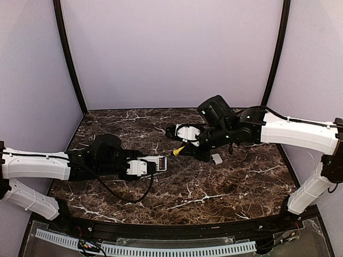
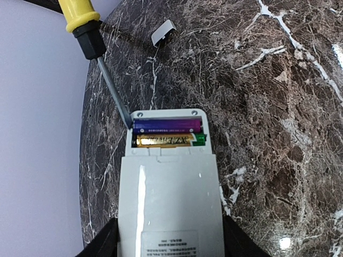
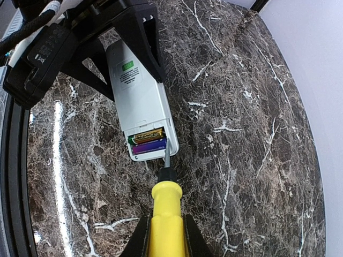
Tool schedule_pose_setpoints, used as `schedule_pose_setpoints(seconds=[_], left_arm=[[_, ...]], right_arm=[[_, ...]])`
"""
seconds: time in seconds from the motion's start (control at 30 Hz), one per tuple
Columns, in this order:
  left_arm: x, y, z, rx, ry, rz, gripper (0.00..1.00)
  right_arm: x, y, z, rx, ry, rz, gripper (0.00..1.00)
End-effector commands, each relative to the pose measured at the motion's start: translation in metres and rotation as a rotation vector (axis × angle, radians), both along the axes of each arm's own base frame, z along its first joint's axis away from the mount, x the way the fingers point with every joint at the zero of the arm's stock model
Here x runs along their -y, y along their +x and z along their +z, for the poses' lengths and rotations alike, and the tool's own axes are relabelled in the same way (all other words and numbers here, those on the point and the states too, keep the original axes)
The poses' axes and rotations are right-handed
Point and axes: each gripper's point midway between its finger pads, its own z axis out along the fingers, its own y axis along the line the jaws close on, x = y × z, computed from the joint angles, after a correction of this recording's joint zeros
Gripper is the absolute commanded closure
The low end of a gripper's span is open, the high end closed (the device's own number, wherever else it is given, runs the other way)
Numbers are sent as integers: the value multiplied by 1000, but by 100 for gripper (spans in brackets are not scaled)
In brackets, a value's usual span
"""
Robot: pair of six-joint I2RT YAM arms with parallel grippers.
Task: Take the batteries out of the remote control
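Marble tabletop (image 1: 214,187): left gripper (image 1: 153,165) clamps the remote control (image 2: 169,198), its label (image 2: 169,243) print unreadable; right gripper (image 3: 166,235) clamps the yellow screwdriver (image 3: 166,209).

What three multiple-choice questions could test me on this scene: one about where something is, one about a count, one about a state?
1. Where is the tip of the screwdriver?
A. At a corner of the open compartment of the remote control
B. Against the back wall
C. Raised far above everything

2. How many batteries sit in the compartment?
A. None
B. One
C. Two

3. What state is the small white cover in?
A. Snapped onto the remote control
B. Off, lying on the table
C. Pinched between the robot's fingers

Answers:
1 A: the metal shaft ends right beside the purple battery's end.
2 C: a purple one and a gold one lie side by side.
3 B: it lies apart from the remote control, beyond the screwdriver.
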Motion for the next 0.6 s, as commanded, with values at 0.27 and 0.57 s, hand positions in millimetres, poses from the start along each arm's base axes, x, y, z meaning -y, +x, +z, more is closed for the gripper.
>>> schedule_pose_setpoints(seconds=[0.27,0.57], left_arm=[[4,-4,14,26,-58,-23,100],[4,-4,16,28,-63,-23,99]], right_arm=[[-2,1,-23,-10,-49,-10,100],[2,0,-38,-29,-84,-18,100]])
